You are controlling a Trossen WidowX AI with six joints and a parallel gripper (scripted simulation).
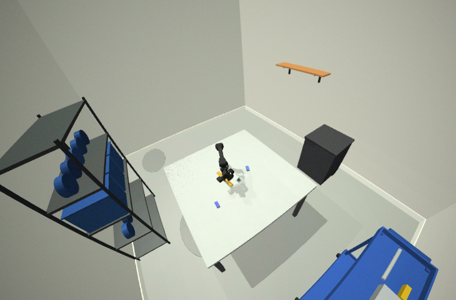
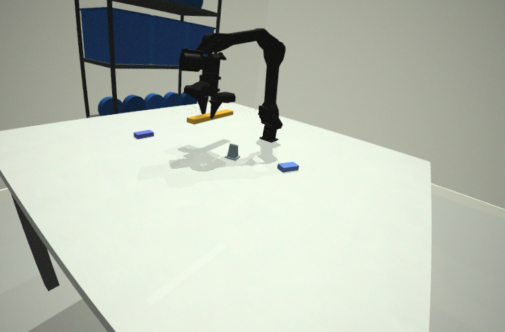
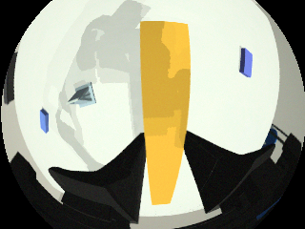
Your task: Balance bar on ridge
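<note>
The end effector [image 2: 209, 113] is clamped on the yellow bar [image 2: 209, 116], held level above the bench [image 2: 261, 234], near its far edge.

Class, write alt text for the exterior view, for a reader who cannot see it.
A black robot arm holds a yellow bar in its jaws, lifted above a white table. A small grey ridge stands on the table nearer the camera, with a blue block on either side; shelving stands behind.
</note>
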